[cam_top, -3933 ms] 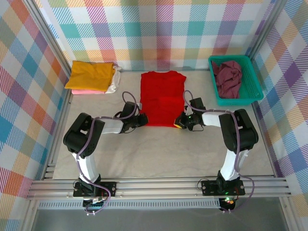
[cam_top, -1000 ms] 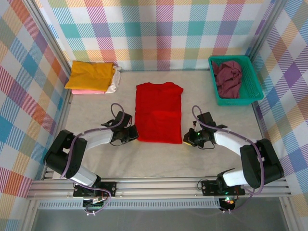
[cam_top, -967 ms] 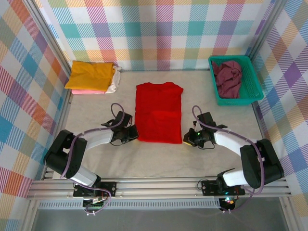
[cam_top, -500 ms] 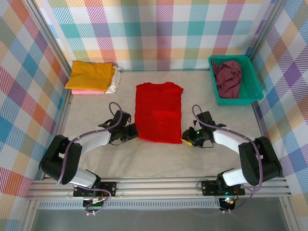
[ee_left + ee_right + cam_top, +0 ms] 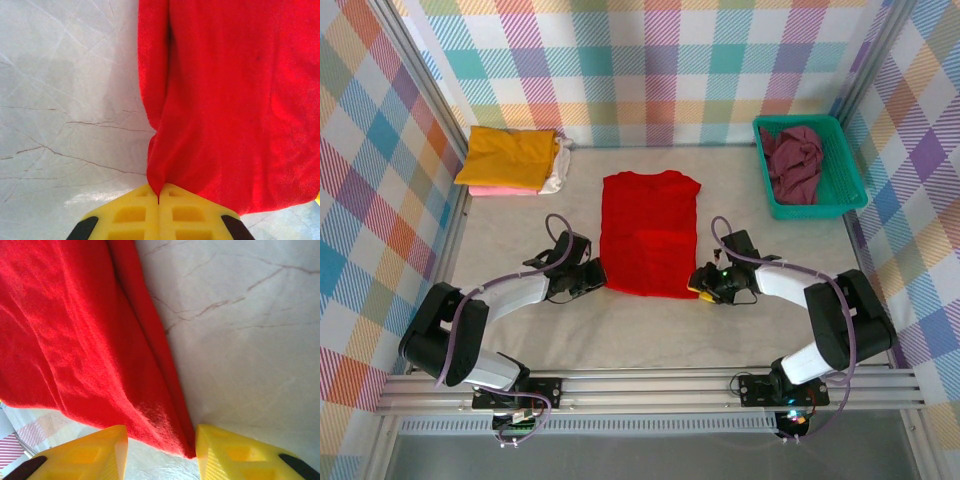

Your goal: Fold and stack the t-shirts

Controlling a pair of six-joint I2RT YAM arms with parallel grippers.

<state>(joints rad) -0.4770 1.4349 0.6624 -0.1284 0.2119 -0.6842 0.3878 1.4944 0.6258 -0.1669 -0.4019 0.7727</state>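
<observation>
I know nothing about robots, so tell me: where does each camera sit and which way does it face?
Top external: above and behind the arms, looking down at the table; both arms show, left gripper and right gripper at the red t-shirt's near corners.
Left wrist: on that arm, looking down past shut yellow fingers pinching one corner.
Right wrist: likewise, past open yellow fingers straddling the other corner.
Shared: all three see the red t-shirt.
</observation>
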